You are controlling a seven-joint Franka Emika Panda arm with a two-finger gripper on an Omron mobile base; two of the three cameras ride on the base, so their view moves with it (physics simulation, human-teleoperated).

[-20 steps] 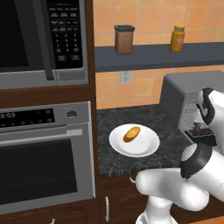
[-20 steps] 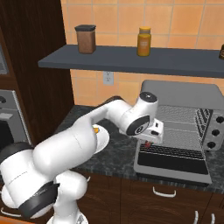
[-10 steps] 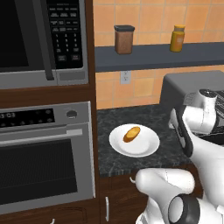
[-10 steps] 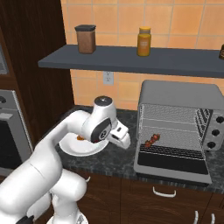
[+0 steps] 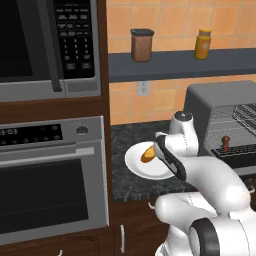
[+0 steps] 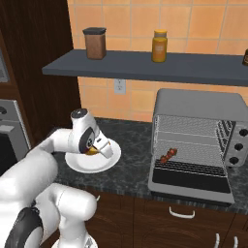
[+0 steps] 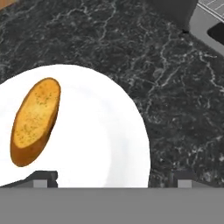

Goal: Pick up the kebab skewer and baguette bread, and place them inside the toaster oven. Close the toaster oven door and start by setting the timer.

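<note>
The baguette bread [image 7: 35, 120], a golden-orange loaf, lies on a white plate [image 7: 109, 140] on the dark counter. My gripper [image 7: 113, 179] hangs open just above the plate, with the loaf near its left fingertip in the hand view and nothing between the fingers. From the right base view the gripper [image 6: 104, 150] partly covers the baguette bread [image 6: 91, 151]. The kebab skewer [image 6: 168, 155] rests at the front of the wire rack in the grey toaster oven [image 6: 198, 104]. The toaster oven door [image 6: 191, 181] is folded down flat. The left base view shows the kebab skewer [image 5: 226, 143] too.
A built-in steel wall oven [image 5: 50, 185] with a black-panelled microwave [image 5: 45, 45] above it stands left of the counter. A dark shelf [image 6: 145, 65] over the counter carries a brown jar [image 6: 95, 43] and a yellow jar [image 6: 160, 46]. Dark counter lies between plate and toaster oven.
The arm has swung left from the toaster oven's opening to above the plate. The kebab skewer stays behind on the oven rack. The gripper is open throughout.
</note>
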